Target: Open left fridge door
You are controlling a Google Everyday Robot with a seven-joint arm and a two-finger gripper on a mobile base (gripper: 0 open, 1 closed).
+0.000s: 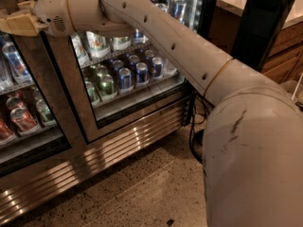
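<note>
The left fridge door is at the left of the camera view, a glass door in a wide bronze-brown frame, with red and green cans on shelves behind it. It looks closed. My gripper is at the top left, right at the upper part of this door's inner frame edge. My arm reaches to it across the front of the twin right door, which shows silver-blue cans.
A white light strip edges the right door. A metal grille runs along the fridge base. A tall black object stands by a wooden counter at the right. A black cable hangs beside the fridge. My body fills the lower right.
</note>
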